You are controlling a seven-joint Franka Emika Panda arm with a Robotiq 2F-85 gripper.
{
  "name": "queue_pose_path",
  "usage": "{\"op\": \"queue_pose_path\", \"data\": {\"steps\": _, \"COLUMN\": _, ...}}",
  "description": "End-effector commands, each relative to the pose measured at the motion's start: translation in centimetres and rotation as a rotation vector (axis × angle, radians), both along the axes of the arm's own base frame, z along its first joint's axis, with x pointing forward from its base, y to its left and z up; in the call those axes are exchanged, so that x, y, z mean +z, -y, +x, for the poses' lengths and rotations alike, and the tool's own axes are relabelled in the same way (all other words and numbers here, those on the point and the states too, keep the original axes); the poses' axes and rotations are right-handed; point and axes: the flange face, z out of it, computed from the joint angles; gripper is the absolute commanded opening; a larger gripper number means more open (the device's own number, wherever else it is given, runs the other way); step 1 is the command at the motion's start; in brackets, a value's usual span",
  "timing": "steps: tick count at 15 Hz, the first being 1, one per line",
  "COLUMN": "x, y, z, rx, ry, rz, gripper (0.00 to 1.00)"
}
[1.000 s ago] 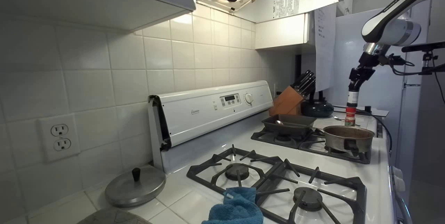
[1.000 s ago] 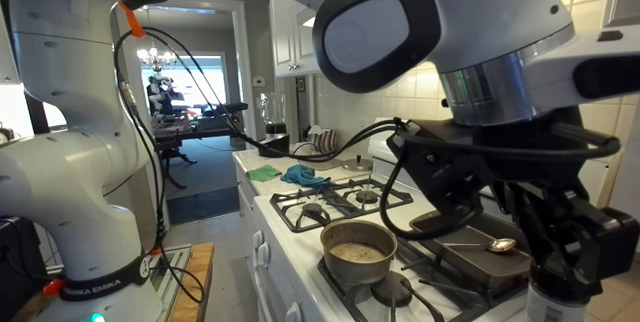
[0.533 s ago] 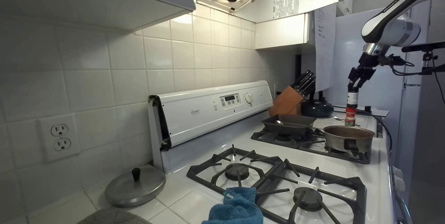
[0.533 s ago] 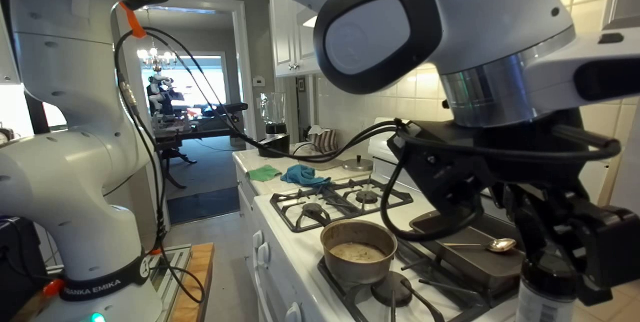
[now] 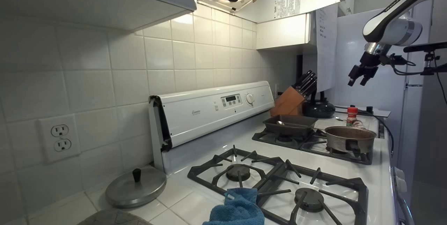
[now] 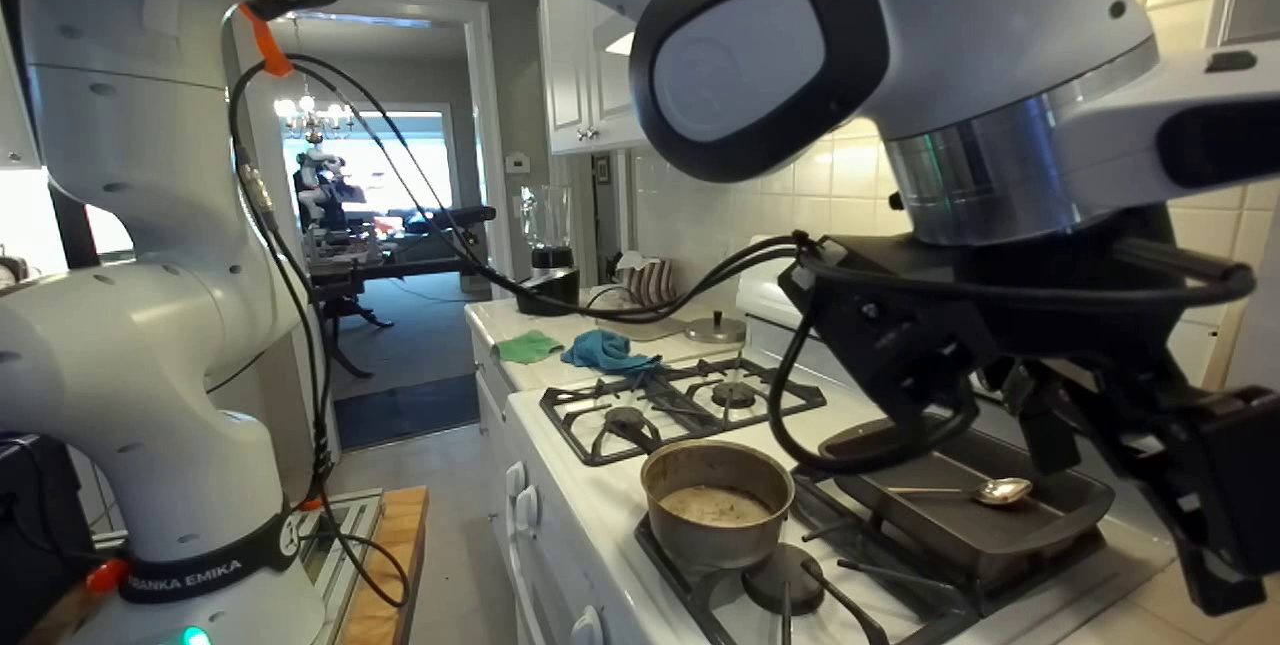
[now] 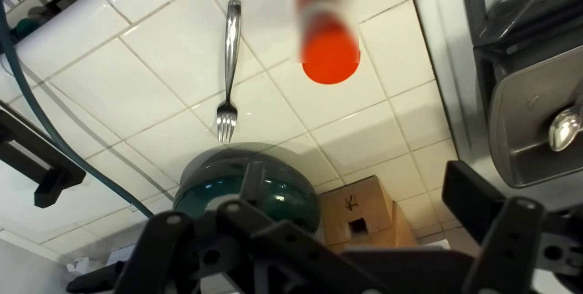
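Spoon (image 6: 1001, 492) in pan (image 6: 960, 523); bottle (image 5: 351, 115) below end effector (image 5: 357, 84).

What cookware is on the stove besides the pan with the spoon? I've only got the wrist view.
Observer: A saucepan, seen in both exterior views.
Operator: Anything in it?
Observer: Yes, an exterior view shows pale contents with dark specks; can't tell what it is.
Operator: Am I touching it?
Observer: No, in an exterior view the gripper hangs higher than both the saucepan and the red-capped bottle, apart from each.
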Motion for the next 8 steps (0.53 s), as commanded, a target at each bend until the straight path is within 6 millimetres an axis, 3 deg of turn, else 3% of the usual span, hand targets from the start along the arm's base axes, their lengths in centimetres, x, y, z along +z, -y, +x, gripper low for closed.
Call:
{"op": "queue_pose_path", "data": {"steps": 1, "x": 0.25, "y": 0.29, "z": 0.53, "rx": -0.018, "ry": 0.013, "rz": 0.014, "gripper": 1.00}}
{"op": "queue_pose_path", "data": {"steps": 8, "x": 0.55, "y": 0.28, "z": 0.68, "rx": -0.059, "ry": -0.007, "rz": 0.041, "gripper": 1.00}}
